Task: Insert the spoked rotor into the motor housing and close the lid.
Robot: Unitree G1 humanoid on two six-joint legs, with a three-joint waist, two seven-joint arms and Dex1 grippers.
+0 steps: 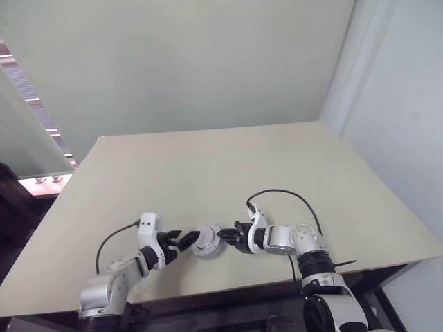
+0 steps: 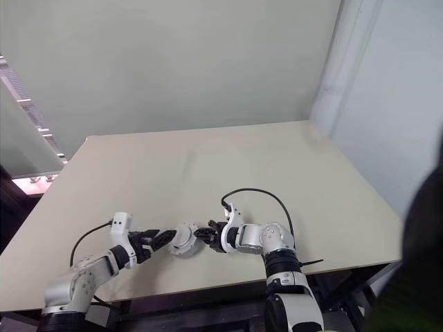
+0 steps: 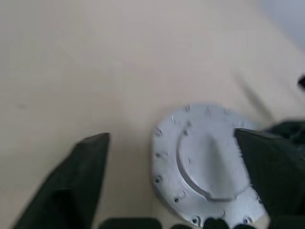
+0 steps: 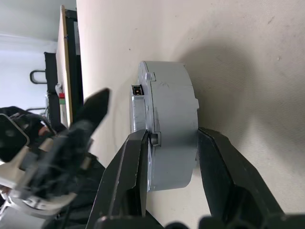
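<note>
A round light-grey motor housing (image 1: 208,240) stands on edge on the beige table (image 1: 208,166) near its front edge. My right gripper (image 4: 172,134) is shut on the housing (image 4: 169,119), one finger on each flat side. The lid (image 3: 209,167), pale grey with a raised centre and small holes round its rim, sits on the housing and faces my left gripper (image 3: 171,136). That gripper is open, its fingers (image 3: 90,167) spread wider than the lid. In the left eye view the left gripper (image 1: 181,240) sits just left of the housing and the right gripper (image 1: 225,236) just right. The spoked rotor is hidden.
A black cable (image 1: 291,197) loops from the right wrist over the table. The table's front edge (image 1: 228,287) lies close below both hands. A pale wall (image 1: 387,104) stands along the right side, and a glass partition (image 1: 21,138) stands at the left.
</note>
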